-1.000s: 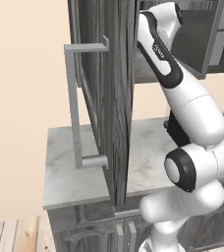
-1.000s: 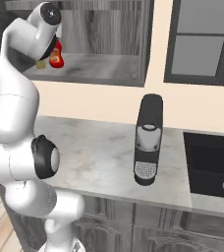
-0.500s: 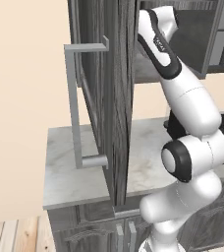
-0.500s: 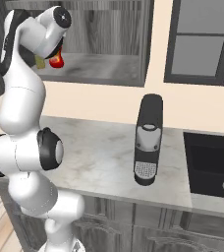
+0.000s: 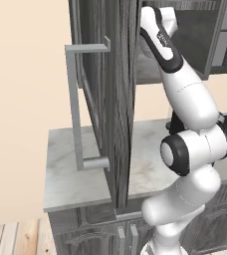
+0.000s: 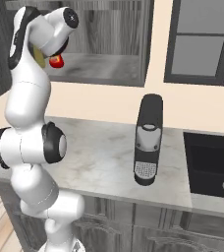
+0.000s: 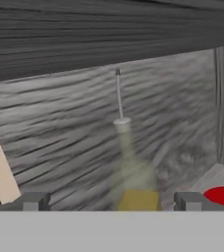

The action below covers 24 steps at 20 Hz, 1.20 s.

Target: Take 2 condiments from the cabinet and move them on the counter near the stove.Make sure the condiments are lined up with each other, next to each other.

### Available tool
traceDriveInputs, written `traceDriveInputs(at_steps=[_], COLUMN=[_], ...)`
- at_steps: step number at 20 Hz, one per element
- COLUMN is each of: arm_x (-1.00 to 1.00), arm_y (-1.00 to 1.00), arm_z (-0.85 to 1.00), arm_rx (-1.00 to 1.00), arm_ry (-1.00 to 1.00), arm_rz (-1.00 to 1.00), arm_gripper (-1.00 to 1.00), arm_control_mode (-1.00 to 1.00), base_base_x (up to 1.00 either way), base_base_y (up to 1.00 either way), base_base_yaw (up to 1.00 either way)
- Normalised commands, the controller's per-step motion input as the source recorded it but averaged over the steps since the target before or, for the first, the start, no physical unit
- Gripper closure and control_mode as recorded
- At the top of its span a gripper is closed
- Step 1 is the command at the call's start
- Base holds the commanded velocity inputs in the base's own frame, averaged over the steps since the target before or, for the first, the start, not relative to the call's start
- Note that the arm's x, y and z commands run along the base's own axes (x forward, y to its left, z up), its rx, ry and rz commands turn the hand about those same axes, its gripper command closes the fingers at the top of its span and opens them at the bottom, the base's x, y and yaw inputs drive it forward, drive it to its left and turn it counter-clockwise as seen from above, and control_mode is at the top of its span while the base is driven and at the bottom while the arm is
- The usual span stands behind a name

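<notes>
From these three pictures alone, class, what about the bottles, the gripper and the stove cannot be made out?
- Olive-yellow bottle: hand view, blurred, and its base is cut off by the bottom edge.
- Red bottle: right base view, mostly hidden by the arm; its label is unreadable.
- Gripper: hand view gives just the tips, apart; whether they touch the olive-yellow bottle cannot be told.
- Stove: its place along the counter cannot be told.

1. A white robot arm (image 6: 28,147) reaches up into an open wall cabinet (image 6: 109,44).
2. A red bottle (image 6: 56,60) peeks out beside its wrist.
3. A dark coffee machine (image 6: 147,140) stands on the grey marbled counter (image 6: 99,157), near a black sink (image 6: 212,165).
</notes>
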Motion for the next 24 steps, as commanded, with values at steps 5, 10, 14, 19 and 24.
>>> traceDriveInputs(at_steps=[5, 10, 14, 19, 24], arm_x=[0.24, 0.14, 0.14, 0.06, 0.19], arm_y=[0.08, 0.08, 0.05, 0.01, 0.06], arm_z=[0.0, 0.08, 0.11, 0.04, 0.0], arm_rx=[0.0, 0.0, 0.0, 0.0, 0.0], arm_ry=[0.0, -0.03, -0.04, -0.03, -0.01], arm_rz=[0.07, 0.06, 0.06, 0.05, 0.04], arm_gripper=[-1.0, -1.0, -1.0, -1.0, -1.0], arm_control_mode=[-1.0, -1.0, -1.0, -1.0, -1.0], base_base_x=[0.0, 0.0, 0.0, 0.0, 0.0], base_base_y=[0.0, 0.0, 0.0, 0.0, 0.0], base_base_yaw=[0.0, 0.0, 0.0, 0.0, 0.0])
